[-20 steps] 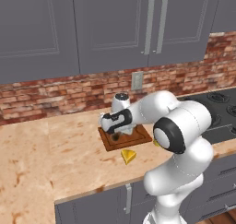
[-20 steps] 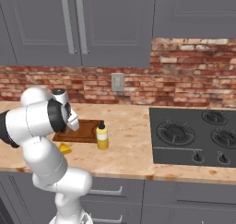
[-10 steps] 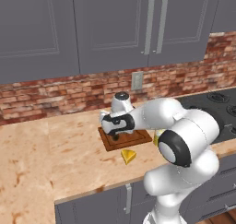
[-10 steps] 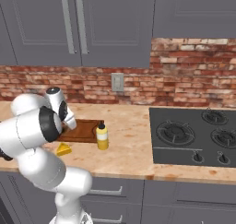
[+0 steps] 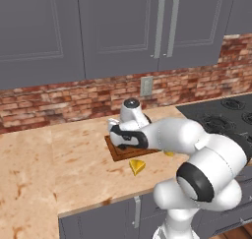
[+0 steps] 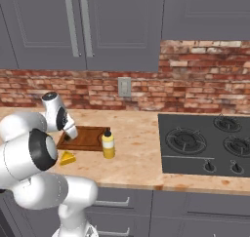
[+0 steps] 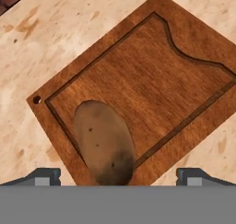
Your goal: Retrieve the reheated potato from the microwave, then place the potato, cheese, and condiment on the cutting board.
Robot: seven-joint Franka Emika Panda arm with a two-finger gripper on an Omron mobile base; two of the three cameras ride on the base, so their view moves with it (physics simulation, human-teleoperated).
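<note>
The brown potato (image 7: 105,144) lies on the dark reddish cutting board (image 7: 152,80), near one of its corners. My gripper (image 7: 120,176) hangs just above the potato, open, its fingertips (image 7: 46,174) wide on either side and touching nothing. From the base cameras the gripper (image 5: 123,137) (image 6: 68,135) hovers over the cutting board (image 5: 118,155) (image 6: 90,137). The yellow cheese (image 5: 137,166) (image 6: 67,158) wedge sits on the counter just in front of the board. The condiment (image 6: 108,144) bottle stands upright on the counter at the board's right edge. The microwave is out of view.
A black cooktop (image 6: 205,143) (image 5: 221,116) fills the counter to the right. A brick wall with an outlet (image 6: 124,86) runs behind, under grey cabinets (image 6: 78,26). Bare counter (image 5: 59,159) stretches left of the board.
The arm's elbow has swung down and toward the cameras. The hand has stayed over the cutting board with its jaws open.
</note>
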